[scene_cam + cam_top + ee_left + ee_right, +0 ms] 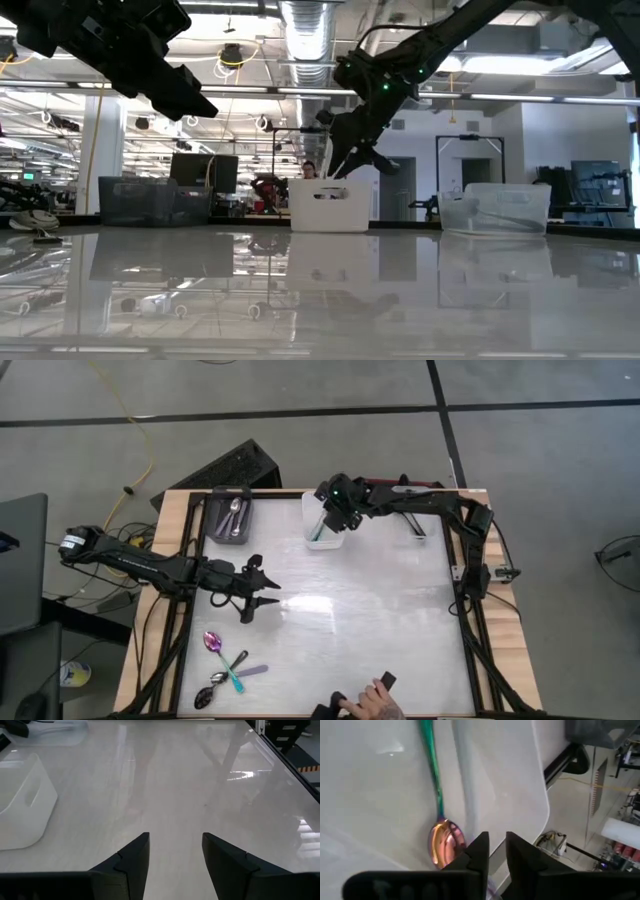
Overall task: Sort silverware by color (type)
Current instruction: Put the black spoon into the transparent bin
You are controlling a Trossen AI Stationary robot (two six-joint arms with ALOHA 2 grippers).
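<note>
- Right gripper (326,518) hangs over the white bin (310,506) at upper centre, likely just after a drop; jaws nearly closed, holding nothing.
- Iridescent spoon (440,815) lies inside that bin, pink bowl, teal handle.
- Left gripper (262,594) hovers left of centre, jaws open and empty, probably bound for the spoons (222,668) on the worktop (380,610), lower left.

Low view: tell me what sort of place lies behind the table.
Probably an industrial lab or workshop: exposed ceiling ductwork, rows of strip lights, and benches crowded with monitors and gear.
</note>
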